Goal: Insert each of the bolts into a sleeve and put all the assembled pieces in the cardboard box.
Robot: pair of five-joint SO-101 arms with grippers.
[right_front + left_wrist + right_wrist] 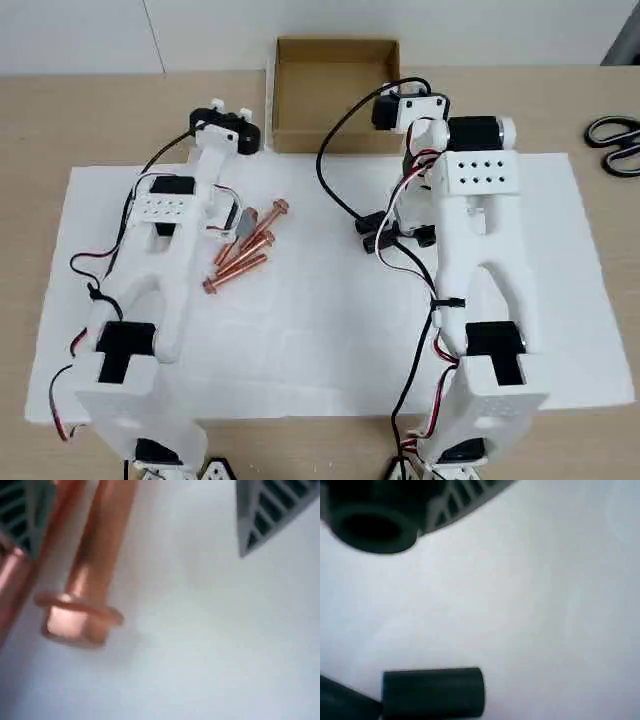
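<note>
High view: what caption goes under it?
Copper bolts and black sleeves lie on a white sheet near the cardboard box.

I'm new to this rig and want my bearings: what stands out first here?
A cluster of copper bolts lies on the white sheet beside the left arm, whose open hand hangs close over them. Black sleeves lie by the right arm, and the cardboard box stands at the table's far edge.
</note>
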